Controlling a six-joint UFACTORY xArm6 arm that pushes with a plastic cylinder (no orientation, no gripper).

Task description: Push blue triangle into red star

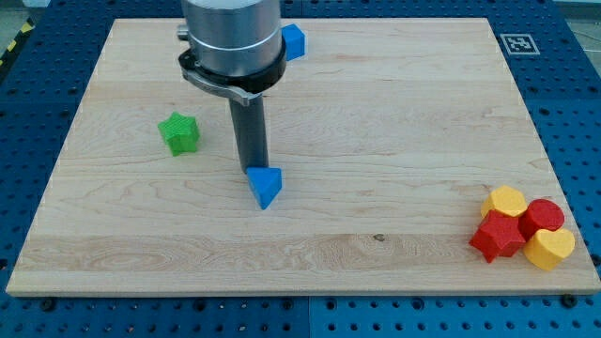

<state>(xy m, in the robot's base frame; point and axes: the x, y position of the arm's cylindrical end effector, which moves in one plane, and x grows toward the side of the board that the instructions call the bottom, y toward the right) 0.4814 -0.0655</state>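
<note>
The blue triangle (266,186) lies on the wooden board a little left of the middle. My tip (252,167) stands right at its upper left edge, touching or almost touching it. The red star (498,237) lies far off at the view's lower right, in a tight cluster with other blocks. The arm's grey body (233,42) comes down from the view's top.
Around the red star are a yellow hexagon (505,201), a red round block (542,217) and a yellow heart (550,249). A green star (178,132) lies at the left. A blue block (294,41) shows at the top, partly hidden behind the arm. The board's edge (300,293) runs along the bottom.
</note>
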